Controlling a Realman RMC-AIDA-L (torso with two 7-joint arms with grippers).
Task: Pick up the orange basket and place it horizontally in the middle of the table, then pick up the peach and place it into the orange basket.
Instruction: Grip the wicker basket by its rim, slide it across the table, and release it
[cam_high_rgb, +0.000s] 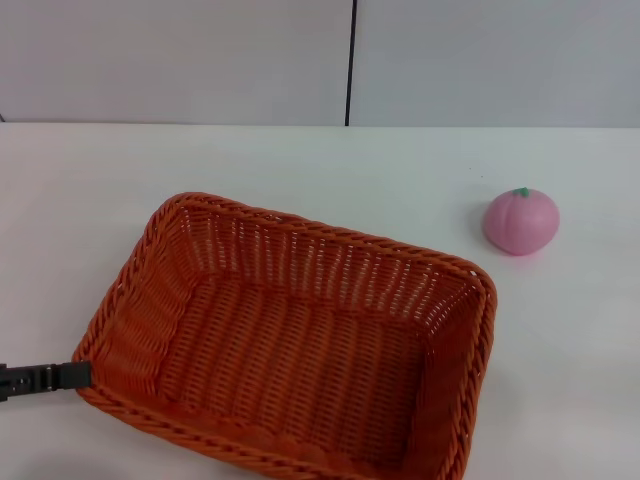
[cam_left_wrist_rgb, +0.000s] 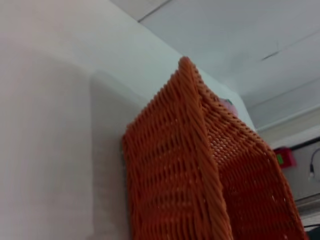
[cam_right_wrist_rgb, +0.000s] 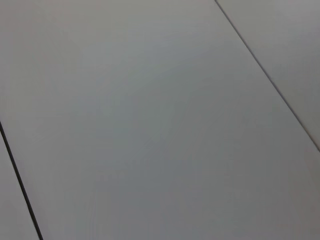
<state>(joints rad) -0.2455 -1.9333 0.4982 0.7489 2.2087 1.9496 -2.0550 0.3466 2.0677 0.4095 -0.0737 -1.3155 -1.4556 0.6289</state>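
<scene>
The left gripper (cam_high_rgb: 62, 377) touches the orange basket (cam_high_rgb: 290, 340) at its left rim.

One orange basket (cam_high_rgb: 290, 350), lower centre of frame; one peach (cam_high_rgb: 521, 220), right; one table (cam_high_rgb: 300, 160); one left gripper (cam_high_rgb: 45, 378), lower left edge.

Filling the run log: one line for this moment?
left tool: at orange basket rim | peach: on table, outside basket | right tool: unseen

The peach (cam_high_rgb: 521, 221) lies on the table (cam_high_rgb: 330, 160), right of the basket (cam_high_rgb: 290, 340).
</scene>
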